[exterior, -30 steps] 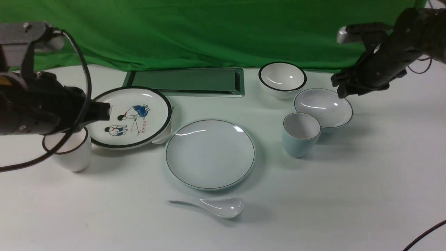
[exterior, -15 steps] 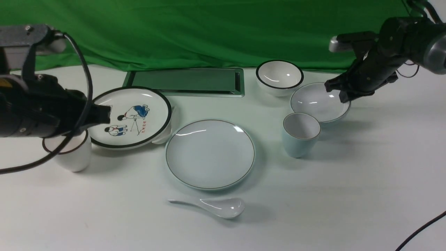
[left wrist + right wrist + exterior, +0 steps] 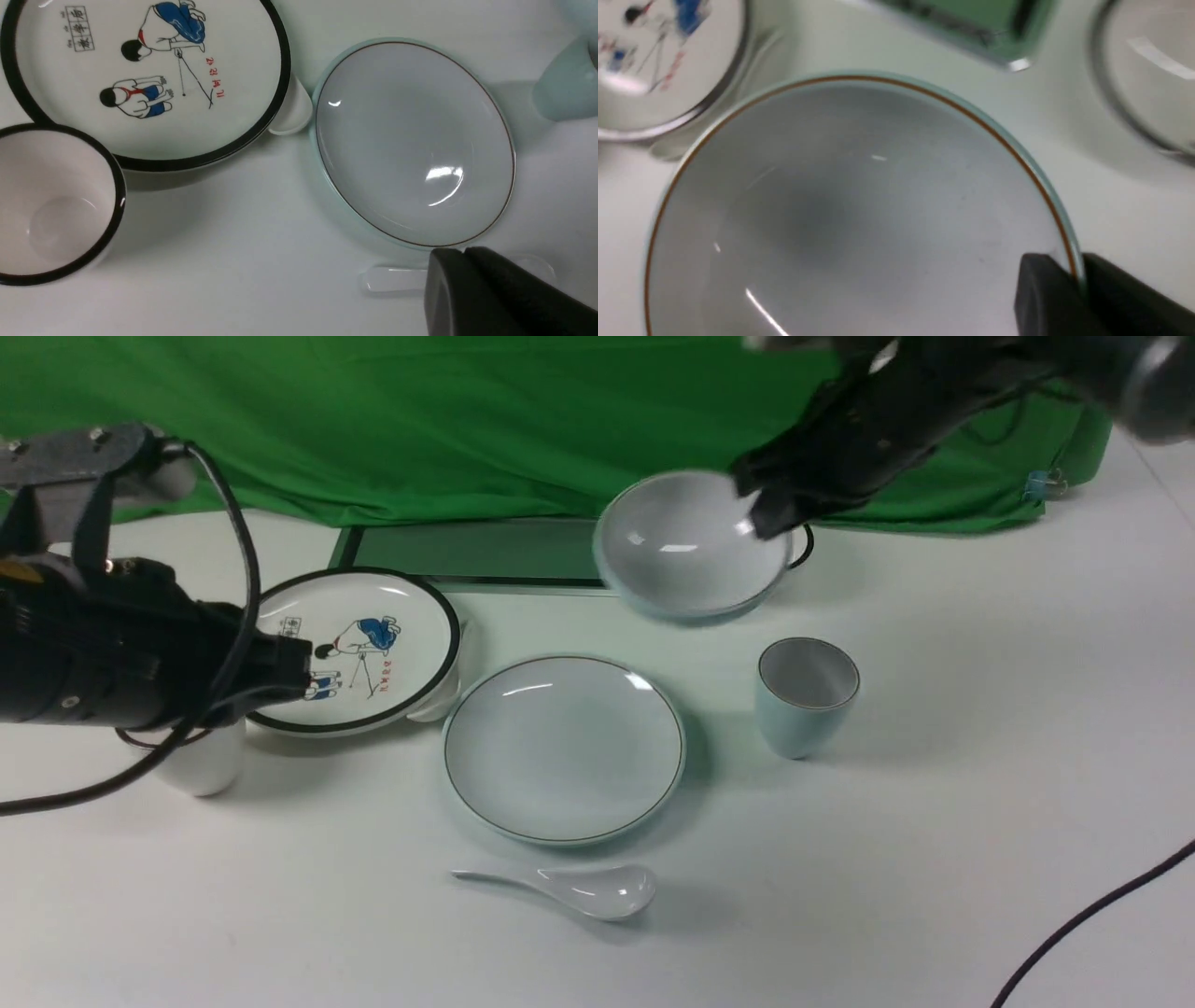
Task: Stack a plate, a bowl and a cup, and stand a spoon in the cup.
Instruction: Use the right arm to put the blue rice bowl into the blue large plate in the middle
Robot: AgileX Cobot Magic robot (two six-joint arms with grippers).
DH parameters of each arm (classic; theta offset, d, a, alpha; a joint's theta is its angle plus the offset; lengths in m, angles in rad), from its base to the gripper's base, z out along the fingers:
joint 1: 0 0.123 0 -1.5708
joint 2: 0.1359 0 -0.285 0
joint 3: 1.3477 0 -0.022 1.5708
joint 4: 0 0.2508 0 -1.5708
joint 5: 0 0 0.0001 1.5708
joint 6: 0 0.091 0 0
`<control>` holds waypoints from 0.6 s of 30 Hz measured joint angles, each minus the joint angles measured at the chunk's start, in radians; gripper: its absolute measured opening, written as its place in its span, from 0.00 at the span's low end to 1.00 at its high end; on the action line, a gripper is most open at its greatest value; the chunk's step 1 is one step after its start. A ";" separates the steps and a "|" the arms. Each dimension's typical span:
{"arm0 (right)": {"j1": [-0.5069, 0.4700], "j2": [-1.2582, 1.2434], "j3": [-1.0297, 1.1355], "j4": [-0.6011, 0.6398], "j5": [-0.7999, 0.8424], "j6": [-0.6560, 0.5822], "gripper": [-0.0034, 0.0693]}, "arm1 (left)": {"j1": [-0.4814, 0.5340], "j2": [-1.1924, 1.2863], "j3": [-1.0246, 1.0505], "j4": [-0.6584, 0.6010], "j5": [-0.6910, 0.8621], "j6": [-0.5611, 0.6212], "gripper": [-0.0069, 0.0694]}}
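The pale blue bowl (image 3: pixel 691 546) hangs tilted in the air above the back of the table, my right gripper (image 3: pixel 761 513) shut on its rim. In the right wrist view the bowl (image 3: pixel 854 210) fills the picture and the right gripper (image 3: pixel 1078 275) pinches its edge. The plain plate (image 3: pixel 563 749) lies mid-table, the pale blue cup (image 3: pixel 805 695) to its right, the white spoon (image 3: pixel 579 889) in front of it. My left gripper (image 3: pixel 299 667) hovers shut and empty at the left. In the left wrist view that gripper (image 3: pixel 465 254) partly covers the spoon (image 3: pixel 392 279), beside the plate (image 3: pixel 413 140).
A cartoon plate (image 3: pixel 355 649) and a white dark-rimmed cup (image 3: pixel 201 761) sit under the left arm. A black-rimmed white bowl (image 3: pixel 801 546) is mostly hidden behind the held bowl. A metal-framed panel (image 3: pixel 476 553) lies at the back. A black cable (image 3: pixel 1092 915) crosses the front right.
My right gripper closed on the bowl's rim, lifted it off the table and carried it up and to the left. The left arm shifted only slightly.
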 joint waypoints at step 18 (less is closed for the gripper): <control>0.142 0.149 0.011 -0.108 -0.044 -0.018 0.44 | 0.000 0.000 0.000 0.000 0.023 0.005 0.05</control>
